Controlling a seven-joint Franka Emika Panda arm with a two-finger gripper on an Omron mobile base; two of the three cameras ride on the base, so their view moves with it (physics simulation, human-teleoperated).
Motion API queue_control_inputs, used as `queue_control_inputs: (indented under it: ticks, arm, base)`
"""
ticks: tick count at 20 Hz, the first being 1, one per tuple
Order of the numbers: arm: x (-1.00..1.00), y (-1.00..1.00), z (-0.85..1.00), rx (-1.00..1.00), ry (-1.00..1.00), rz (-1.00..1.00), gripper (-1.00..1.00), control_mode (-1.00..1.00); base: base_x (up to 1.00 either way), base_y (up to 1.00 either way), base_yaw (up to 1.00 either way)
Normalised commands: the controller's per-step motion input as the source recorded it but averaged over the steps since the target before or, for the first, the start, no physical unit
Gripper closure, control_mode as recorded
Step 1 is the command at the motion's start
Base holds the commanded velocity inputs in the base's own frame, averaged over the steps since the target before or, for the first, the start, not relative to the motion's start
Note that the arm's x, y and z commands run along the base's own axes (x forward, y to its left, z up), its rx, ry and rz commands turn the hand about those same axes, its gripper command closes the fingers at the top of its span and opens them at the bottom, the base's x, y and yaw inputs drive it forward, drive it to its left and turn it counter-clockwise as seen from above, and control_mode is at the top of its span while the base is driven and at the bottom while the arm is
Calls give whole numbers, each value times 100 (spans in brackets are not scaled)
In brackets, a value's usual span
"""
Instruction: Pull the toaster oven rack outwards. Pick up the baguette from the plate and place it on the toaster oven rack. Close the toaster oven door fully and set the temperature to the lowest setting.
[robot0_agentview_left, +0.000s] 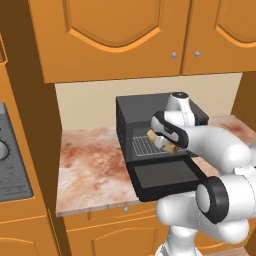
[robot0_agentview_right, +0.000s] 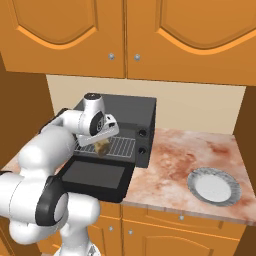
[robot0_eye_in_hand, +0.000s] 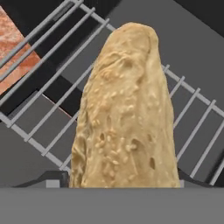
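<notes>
The black toaster oven (robot0_agentview_left: 136, 107) (robot0_agentview_right: 131, 113) stands on the counter with its door (robot0_agentview_left: 166, 175) (robot0_agentview_right: 95, 175) folded down flat toward me. Its wire rack (robot0_agentview_left: 142, 145) (robot0_agentview_right: 123, 146) (robot0_eye_in_hand: 39, 57) is inside the oven, behind the door. My gripper (robot0_agentview_left: 160, 140) (robot0_agentview_right: 101, 140) (robot0_eye_in_hand: 118, 181) is shut on the tan baguette (robot0_agentview_left: 170, 148) (robot0_agentview_right: 104, 148) (robot0_eye_in_hand: 127, 113), which it holds just above the rack's front part. The loaf points away along the hand view. The round pale plate (robot0_agentview_right: 214, 186) lies bare on the counter to the right.
Two dark knobs (robot0_agentview_right: 142, 133) sit on the oven's right control strip. Orange wall cabinets (robot0_agentview_left: 115, 35) hang close above the oven. A grey appliance (robot0_agentview_left: 10, 165) stands at the far left. The marbled counter (robot0_agentview_left: 90, 165) has free room left of the oven and between oven and plate.
</notes>
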Motion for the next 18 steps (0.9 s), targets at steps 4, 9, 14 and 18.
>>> queue_control_inputs:
  ticks: [4,9,14,18]
  arm:
    - [6,2,0,-1,-13,15,100,-100]
    - [1,3,6,-2,-2,14,100,-100]
    - [0,9,5,-7,0,12,100,-100]
    - [-4,14,21,-15,1,13,100,-100]
  base:
    - [0,0,0]
    - [0,0,0]
    - [0,0,0]
    - [0,0,0]
